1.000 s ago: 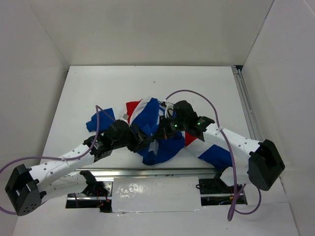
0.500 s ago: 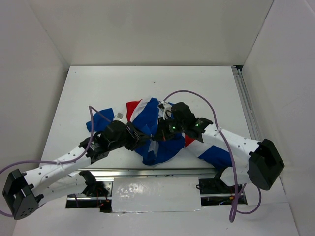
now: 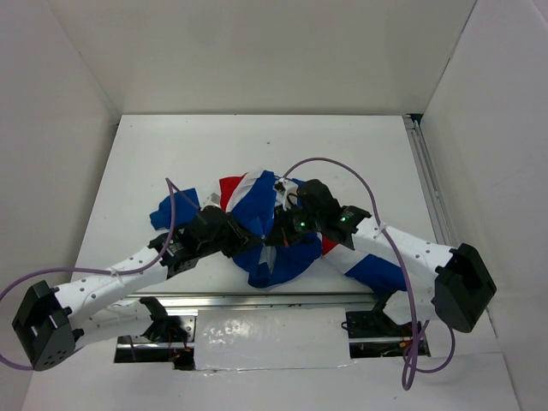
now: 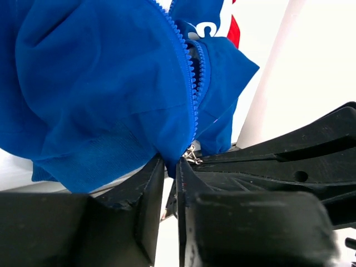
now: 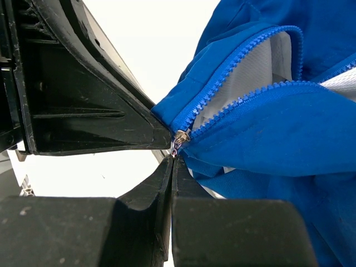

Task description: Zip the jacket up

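Top external view: the jacket (image 3: 257, 204) is seen bunched on the white bench (image 3: 257, 145), near its front edge, between the two arms. Blue, red and white panels are shown. The left pincer (image 3: 242, 242) and right pincer (image 3: 276, 236) are brought together at the jacket's middle, almost touching each other.

In the left wrist view, the left pincer (image 4: 170, 169) is closed on the blue hem just beside the foot of the zipper (image 4: 192, 83), with only a thin gap between its fingers. A fragment of white lettering (image 4: 203, 29) is seen beside a red panel, but it cannot be read.

In the right wrist view, the right pincer (image 5: 173, 164) is shut on the small metal pull (image 5: 178, 142) at the zipper's lower end. Above the pull, the two rows of blue teeth are spread apart, and white lining (image 5: 261, 67) is exposed between them.
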